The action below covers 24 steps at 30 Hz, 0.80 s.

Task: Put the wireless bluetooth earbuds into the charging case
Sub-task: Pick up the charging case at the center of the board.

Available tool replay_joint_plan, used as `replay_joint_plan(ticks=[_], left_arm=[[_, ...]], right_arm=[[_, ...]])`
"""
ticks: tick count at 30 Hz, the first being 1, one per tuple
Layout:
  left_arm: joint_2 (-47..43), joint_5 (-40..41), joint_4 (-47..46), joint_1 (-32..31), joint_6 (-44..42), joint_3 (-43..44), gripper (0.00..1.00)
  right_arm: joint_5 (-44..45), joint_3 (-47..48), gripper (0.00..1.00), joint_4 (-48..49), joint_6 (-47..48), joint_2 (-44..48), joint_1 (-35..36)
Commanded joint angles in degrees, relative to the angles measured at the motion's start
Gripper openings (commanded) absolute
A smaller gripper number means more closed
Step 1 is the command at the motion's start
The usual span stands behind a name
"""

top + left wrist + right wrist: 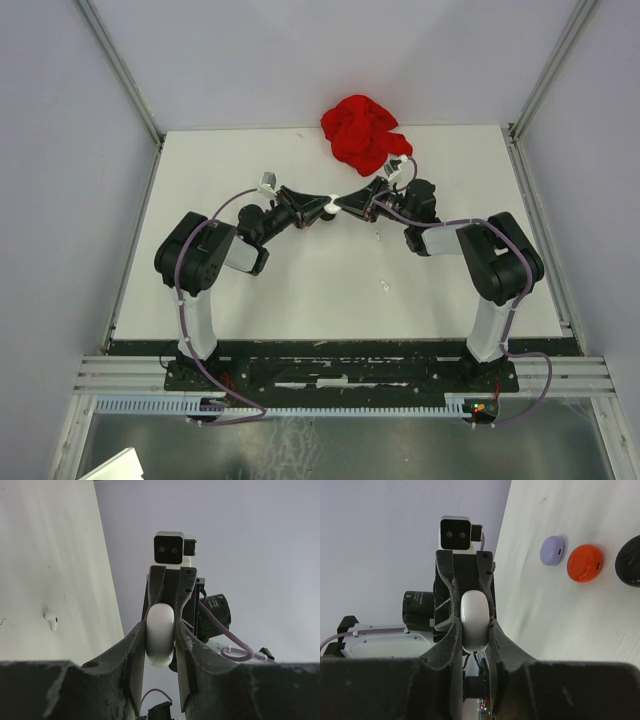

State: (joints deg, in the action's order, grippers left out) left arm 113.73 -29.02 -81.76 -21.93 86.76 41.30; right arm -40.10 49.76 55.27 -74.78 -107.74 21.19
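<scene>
Earbuds [377,238]: two small white pieces lie loose on the tabletop [250,300]. One is near the white charging case [328,207], on the side towards the right arm's base. The other [384,286] lies further out the same way, well apart from the case. One shows in the left wrist view [51,620], flat on the surface with its stem running roughly along the line of the claws. From overhead both are too small to tell their axes.

The case is off the tabletop, held edge-on between both arms. The left claw [160,645] is part open around one side of it and the right claw [474,630] is closed on the opposite side, fingers touching the shell. No lid gap is visible, so the case appears closed.

Judgement: both earbuds lie below and nearward of the claws, and the right arm is nearer to them. One claw must free itself to collect a bud.

Beyond the case, lilac [552,550], red [585,562] and black [630,560] discs rest on the tabletop. A red cloth [362,132] lies on the far side.
</scene>
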Motion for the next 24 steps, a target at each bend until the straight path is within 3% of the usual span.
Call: replay_joint_plan(ticks=[1,10,20,24], left_arm=[[-2.11,0.98,-2.82,0.22,-2.24,0.23,0.38],[-2.02,1.18,-3.23,0.37,-1.86,0.06,0.38],[-1.43,1.42,-4.46,0.32,-1.16,-0.3,0.26],[-1.5,1.59,-4.45,0.62,-1.08,-0.51,0.34]], right_arm=[[-1.83,-0.32,0.08,4.32,-0.21,0.08,-0.28],[-1.94,-0.63,0.08,4.54,-0.19,0.03,-0.4],[-2.08,-0.46,0.08,5.05,-0.55,-0.27,-0.36],[-2.27,-0.63,0.08,5.47,-0.74,-0.19,-0.38]])
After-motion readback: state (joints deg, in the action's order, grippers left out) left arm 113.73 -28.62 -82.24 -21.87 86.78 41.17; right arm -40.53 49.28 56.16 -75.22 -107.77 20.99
